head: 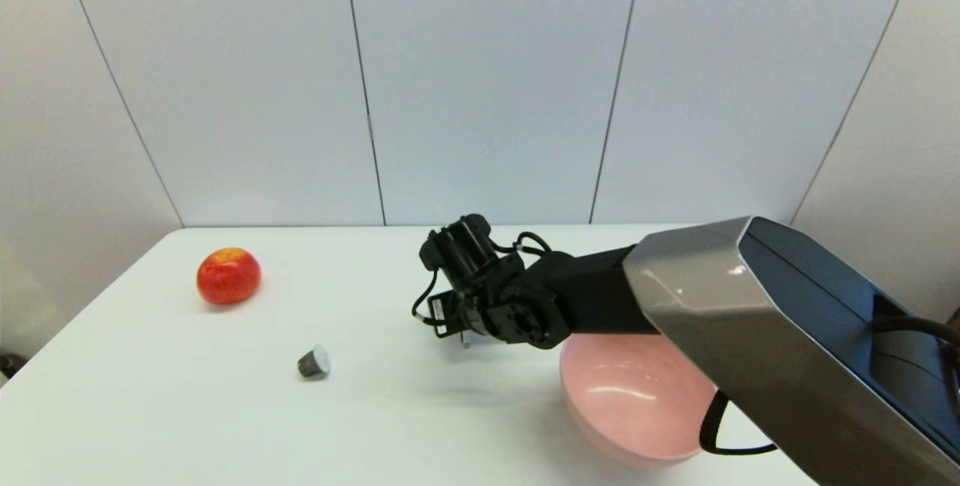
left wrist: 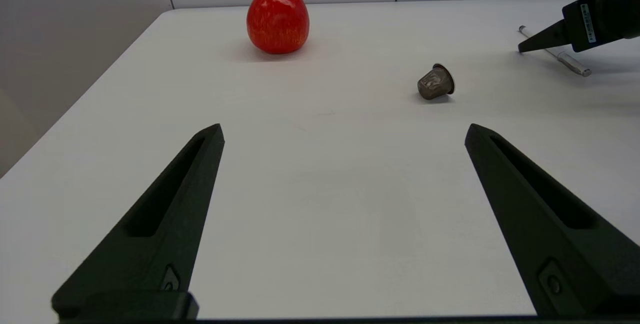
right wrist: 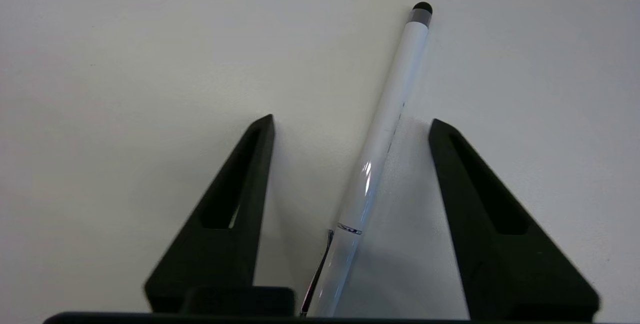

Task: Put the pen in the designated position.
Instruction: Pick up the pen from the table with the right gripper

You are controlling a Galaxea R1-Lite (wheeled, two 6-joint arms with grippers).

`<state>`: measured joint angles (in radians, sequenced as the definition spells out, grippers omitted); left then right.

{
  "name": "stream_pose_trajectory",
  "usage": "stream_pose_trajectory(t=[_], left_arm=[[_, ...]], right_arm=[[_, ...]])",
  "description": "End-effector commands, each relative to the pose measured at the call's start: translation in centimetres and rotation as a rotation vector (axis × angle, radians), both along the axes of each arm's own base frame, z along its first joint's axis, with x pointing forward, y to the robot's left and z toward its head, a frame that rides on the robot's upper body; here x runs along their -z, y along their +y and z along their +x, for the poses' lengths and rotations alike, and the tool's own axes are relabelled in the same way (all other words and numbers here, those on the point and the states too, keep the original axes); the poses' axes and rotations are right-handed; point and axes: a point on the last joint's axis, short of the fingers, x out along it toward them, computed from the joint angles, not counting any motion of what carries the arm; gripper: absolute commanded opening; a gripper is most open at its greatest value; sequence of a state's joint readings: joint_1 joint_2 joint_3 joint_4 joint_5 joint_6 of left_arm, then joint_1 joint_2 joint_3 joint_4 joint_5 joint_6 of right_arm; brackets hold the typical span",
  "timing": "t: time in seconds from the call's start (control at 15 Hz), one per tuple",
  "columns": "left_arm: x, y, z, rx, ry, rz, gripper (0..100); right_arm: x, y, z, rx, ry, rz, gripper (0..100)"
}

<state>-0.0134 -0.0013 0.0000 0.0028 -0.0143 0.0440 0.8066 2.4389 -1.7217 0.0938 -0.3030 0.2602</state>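
The right end effector hangs open over mid-worktop, its fingers straddling the pen, which lies flat between them, touching neither, slanting toward the wrist frame's upper right. A good grasp would square the fingers across the barrel, then close gently. The left end effector rests open, off the head frame, facing apple and capsule.

Pen: glossy white barrel, thin silvery metal clip, matt dark tip. Right gripper fingers: matt black plastic. Table: smooth matt white. Pink bowl: glossy. Apple: shiny red skin. Capsule: dull metallic.
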Motion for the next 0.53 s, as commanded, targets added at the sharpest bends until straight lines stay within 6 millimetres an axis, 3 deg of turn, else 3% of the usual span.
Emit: stream_pose_trajectory(t=[0.07, 0.53], left_arm=[[0.00, 0.00, 0.01, 0.000, 0.002, 0.000, 100], [-0.02, 0.00, 0.01, 0.000, 0.000, 0.000, 100]], right_arm=[[-0.16, -0.01, -0.01, 0.006, -0.005, 0.000, 0], [-0.61, -0.09, -0.03, 0.019, -0.021, -0.003, 0]])
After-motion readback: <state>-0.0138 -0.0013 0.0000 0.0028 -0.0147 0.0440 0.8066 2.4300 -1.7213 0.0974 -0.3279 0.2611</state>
